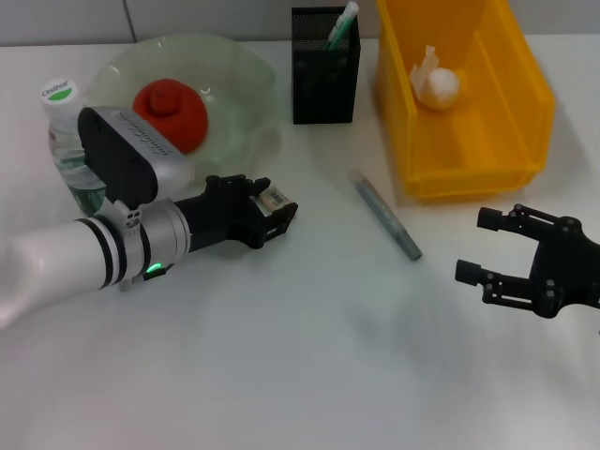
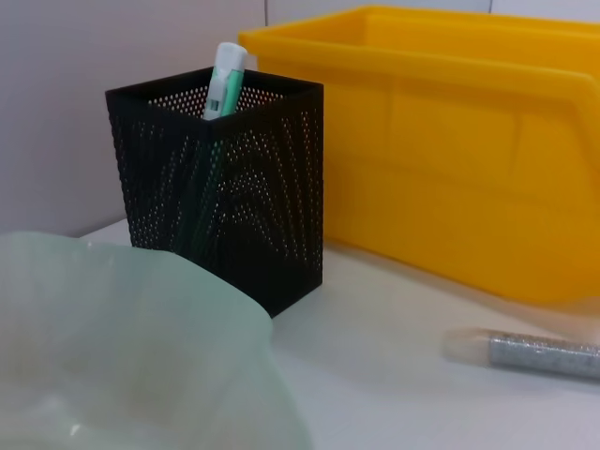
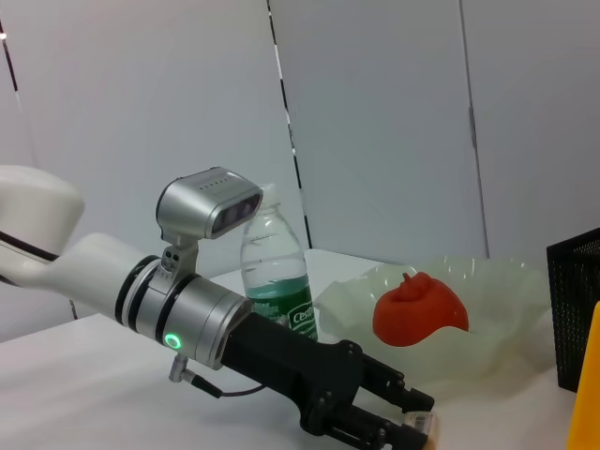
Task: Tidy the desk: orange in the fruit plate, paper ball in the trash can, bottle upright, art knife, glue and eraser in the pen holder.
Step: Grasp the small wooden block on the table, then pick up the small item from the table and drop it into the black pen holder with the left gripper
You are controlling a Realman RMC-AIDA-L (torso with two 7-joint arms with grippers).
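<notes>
**A:** Where are the two claws, and what do they hold?

**B:** The left claw (image 1: 278, 214) lies low over the white counter (image 1: 281, 375), its fingers closed around a small pale block, apparently the eraser (image 1: 274, 198), which shows between the fingertips. The right claw (image 1: 480, 246) hovers over the counter well apart from the left one, its fingers spread wide with nothing between them.

**A:** What sits near the left claw?

**B:** Just behind its wrist is the pale green fruit plate (image 1: 246, 103), with the orange (image 1: 172, 112) lying in it, a reddish-orange lump. Beside the arm, at the plate's edge, the bottle (image 1: 67, 141) stands upright with a white cap and green label. Ahead of the fingertips and farther back stands the black mesh pen holder (image 1: 324, 80), with a green-and-white glue stick (image 1: 341, 25) poking out of its top.

**A:** And between the two claws?

**B:** A slim grey art knife (image 1: 385, 215) lies flat on the counter, slanted, nearer the right claw's fingertips than the left claw. Beyond the right claw sits the yellow bin serving as the trash can (image 1: 511, 94), and the crumpled white paper ball (image 1: 437, 82) rests inside it. The pen holder stands just beside that bin, not touching it.
</notes>
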